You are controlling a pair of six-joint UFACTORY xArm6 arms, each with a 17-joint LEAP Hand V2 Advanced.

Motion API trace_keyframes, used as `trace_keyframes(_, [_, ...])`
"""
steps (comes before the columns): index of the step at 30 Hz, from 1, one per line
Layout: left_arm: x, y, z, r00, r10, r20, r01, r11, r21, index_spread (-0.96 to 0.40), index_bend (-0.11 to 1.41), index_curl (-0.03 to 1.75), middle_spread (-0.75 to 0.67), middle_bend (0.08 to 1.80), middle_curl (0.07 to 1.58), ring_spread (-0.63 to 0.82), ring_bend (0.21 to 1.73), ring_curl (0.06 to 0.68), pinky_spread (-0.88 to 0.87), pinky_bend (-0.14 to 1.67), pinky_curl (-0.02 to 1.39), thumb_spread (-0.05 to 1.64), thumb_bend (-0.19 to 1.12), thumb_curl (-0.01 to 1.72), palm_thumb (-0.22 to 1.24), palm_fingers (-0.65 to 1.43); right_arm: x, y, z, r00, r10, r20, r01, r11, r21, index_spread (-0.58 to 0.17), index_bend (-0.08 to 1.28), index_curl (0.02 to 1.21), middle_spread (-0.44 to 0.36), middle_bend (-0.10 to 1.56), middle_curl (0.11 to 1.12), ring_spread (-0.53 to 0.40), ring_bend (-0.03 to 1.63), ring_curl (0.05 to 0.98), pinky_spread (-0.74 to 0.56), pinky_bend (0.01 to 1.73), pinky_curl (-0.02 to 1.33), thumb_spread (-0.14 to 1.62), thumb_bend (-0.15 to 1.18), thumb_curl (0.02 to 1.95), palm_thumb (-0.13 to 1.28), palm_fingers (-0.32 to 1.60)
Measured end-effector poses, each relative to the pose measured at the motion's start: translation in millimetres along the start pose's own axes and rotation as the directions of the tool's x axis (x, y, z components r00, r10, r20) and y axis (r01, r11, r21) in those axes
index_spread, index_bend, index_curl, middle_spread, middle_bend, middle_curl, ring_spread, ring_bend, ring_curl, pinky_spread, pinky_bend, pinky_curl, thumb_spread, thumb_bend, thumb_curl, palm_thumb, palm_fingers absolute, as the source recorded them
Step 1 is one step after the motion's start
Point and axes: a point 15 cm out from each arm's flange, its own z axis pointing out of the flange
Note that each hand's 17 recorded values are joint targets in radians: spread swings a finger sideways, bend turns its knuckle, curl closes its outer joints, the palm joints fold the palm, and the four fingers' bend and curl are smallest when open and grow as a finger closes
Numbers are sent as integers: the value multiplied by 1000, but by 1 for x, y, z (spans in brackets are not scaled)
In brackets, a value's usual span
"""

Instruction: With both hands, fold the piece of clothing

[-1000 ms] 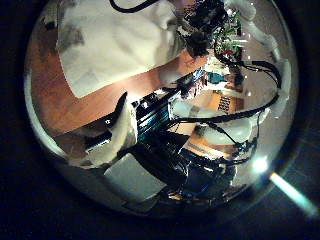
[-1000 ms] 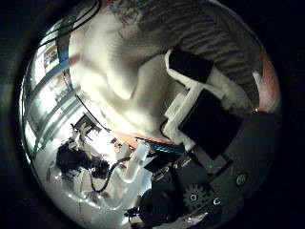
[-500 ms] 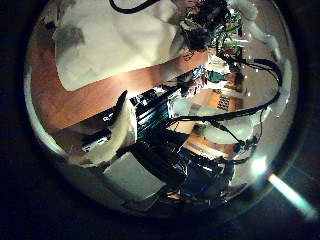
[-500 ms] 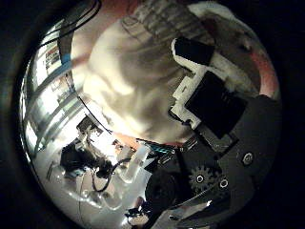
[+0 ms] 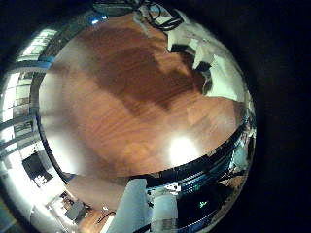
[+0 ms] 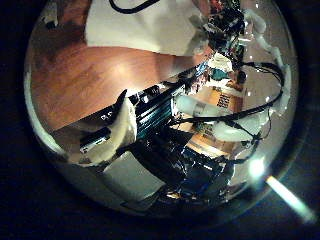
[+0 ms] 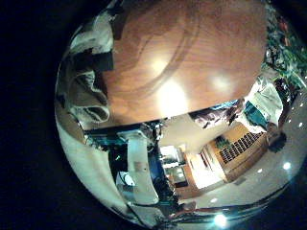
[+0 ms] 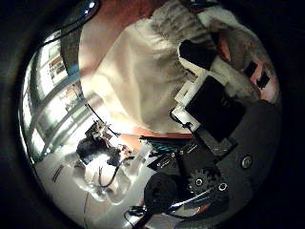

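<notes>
The piece of clothing (image 8: pixel 143 67), a pale garment, lies partly on the wooden table (image 5: pixel 136 107). Its edge is bunched up against my right hand's fingers (image 8: pixel 205 52), which curl onto the cloth. The same gathered cloth (image 7: pixel 86 91) shows beside a finger (image 7: pixel 101 62) in the right little finger side view. My right hand (image 8: pixel 214 110) is shut on the garment. My left hand (image 6: pixel 118 128) is over bare table, apart from the garment (image 6: pixel 140 25), with its finger relaxed and holding nothing. The other hand (image 6: pixel 225 20) shows at the garment's far edge.
Bare tabletop (image 7: pixel 192 57) spreads out beside the garment. The table's edge (image 6: pixel 150 92) runs close to my left hand, with room furniture (image 7: pixel 225 153) beyond it.
The garment has drawn farther from the right palm, bunching at the fingers, and more table shows. In the left thumb side view the garment takes up less and more bare table shows.
</notes>
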Motion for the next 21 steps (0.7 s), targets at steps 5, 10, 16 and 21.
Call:
trace_keyframes(5, [0,-6,9,1000,-5,5,5,1000,-9,-33,184,387,176,180,320,160,757,229,188,434,375,1162,-18,369,492,173,-5,7,-16,1000,-18,4,18,1000,14,-371,967,996,-164,1310,880,-204,1437,703,-156,1382,778,1013,4,775,1131,1060])
trace_keyframes(10, [-4,-7,10,1000,-9,4,9,1000,-12,-33,183,387,179,180,319,160,757,229,188,434,375,1163,-19,370,492,173,-31,32,-55,997,-77,10,76,996,48,-363,962,1010,-154,1316,870,-203,1438,712,-153,1351,814,1014,-5,808,1127,1066])
trace_keyframes(16, [-17,-3,1,999,-34,5,34,999,10,-33,183,387,177,180,319,161,757,228,188,433,375,1163,-19,370,492,173,-102,76,-73,979,-204,14,203,978,50,-358,949,1021,-154,1323,860,-204,1436,716,-160,1325,854,1016,-6,842,1120,1078])
trace_keyframes(21, [-15,2,-9,999,-33,3,33,999,30,-33,183,388,172,181,321,161,754,227,188,430,374,1165,-20,368,489,177,-163,94,-97,968,-245,-54,250,962,107,-356,940,1030,-153,1326,854,-204,1436,718,-163,1303,883,1018,-6,865,1116,1081])
